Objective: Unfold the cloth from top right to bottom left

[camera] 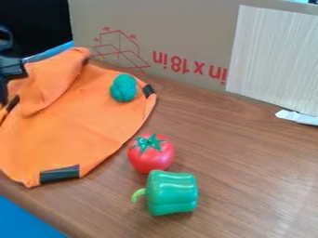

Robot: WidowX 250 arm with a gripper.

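1. Across the left of the desk (248, 162), the orange cloth (74, 130) is spread, partly folded, under a teal lump (123, 88).
2. At the view's left edge, the claw (11, 69) is seen; whether it is clenched cannot be told.
3. Behind, cardboard (192, 42) is stood upright.

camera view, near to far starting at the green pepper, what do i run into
Green pepper → red tomato → teal lumpy toy, lying on the orange cloth → upright cardboard at the back
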